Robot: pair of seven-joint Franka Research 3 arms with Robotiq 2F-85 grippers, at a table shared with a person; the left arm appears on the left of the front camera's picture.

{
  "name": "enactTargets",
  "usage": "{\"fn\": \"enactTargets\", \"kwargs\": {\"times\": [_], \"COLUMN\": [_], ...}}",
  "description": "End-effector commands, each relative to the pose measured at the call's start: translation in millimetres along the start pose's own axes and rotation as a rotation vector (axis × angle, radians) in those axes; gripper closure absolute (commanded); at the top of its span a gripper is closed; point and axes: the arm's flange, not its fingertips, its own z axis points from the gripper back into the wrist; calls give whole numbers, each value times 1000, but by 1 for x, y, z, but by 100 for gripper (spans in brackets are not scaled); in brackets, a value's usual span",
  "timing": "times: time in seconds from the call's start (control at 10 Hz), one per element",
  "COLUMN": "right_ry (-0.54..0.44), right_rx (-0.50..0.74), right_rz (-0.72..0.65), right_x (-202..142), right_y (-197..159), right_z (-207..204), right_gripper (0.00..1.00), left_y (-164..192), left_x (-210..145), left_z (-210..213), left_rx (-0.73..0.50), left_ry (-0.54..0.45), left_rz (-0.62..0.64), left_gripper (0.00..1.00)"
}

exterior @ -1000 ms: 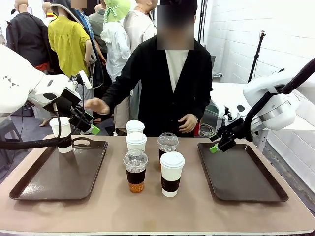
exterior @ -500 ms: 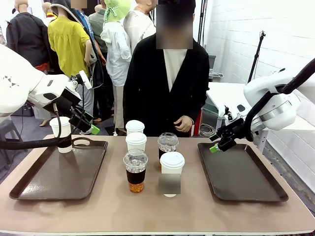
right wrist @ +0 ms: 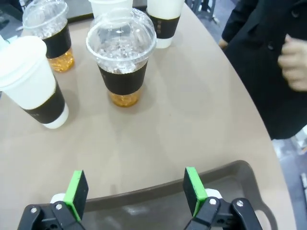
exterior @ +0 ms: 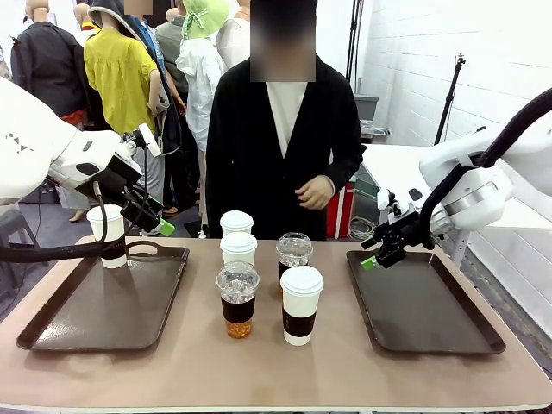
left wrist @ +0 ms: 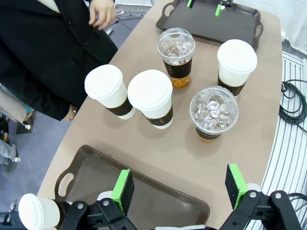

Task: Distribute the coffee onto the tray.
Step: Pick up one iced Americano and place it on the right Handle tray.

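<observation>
Standing nearest on the tan table (exterior: 198, 362), between two brown trays, are a sleeved white paper cup (exterior: 302, 304) and a dome-lidded iced drink (exterior: 237, 298). Behind them come a second white cup (exterior: 239, 249), a second iced drink (exterior: 294, 254) and, farthest, a third white cup (exterior: 236, 222). A fourth white cup (exterior: 107, 235) stands at the far corner of the left tray (exterior: 103, 310). The left gripper (exterior: 159, 226) hovers above that tray's far edge, fingers apart and empty. The right gripper (exterior: 371, 259) hangs over the far corner of the right tray (exterior: 431, 319), likewise spread, holding nothing. Beyond, a person holds one hand (exterior: 312, 191) at the waist.

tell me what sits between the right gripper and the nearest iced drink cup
Only the rim of the right tray and bare tabletop; the right wrist view shows nothing standing between the right gripper and that iced drink cup.
</observation>
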Motion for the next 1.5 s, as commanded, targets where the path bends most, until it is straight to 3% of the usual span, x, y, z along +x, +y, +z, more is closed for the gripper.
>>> {"fn": "enactTargets", "kwargs": {"times": [0.0, 0.4, 1.0, 1.4], "right_ry": [-93, -175, -208, -244], "right_rx": [52, 90, 143, 101], "right_rz": [52, 64, 61, 41], "right_x": [-12, -13, 5, -9], "right_y": [-17, -27, -33, -32], "right_z": [-14, -35, -72, -42], "right_gripper": [0, 0, 0, 0], "left_y": [1, 1, 1, 1], "left_x": [-2, -2, -2, -2], "left_z": [1, 1, 1, 1], "left_rx": [-7, -7, -7, -7], "left_ry": [4, 4, 4, 4], "left_rz": [-7, -7, -7, -7], "left_gripper": [0, 0, 0, 0]}}
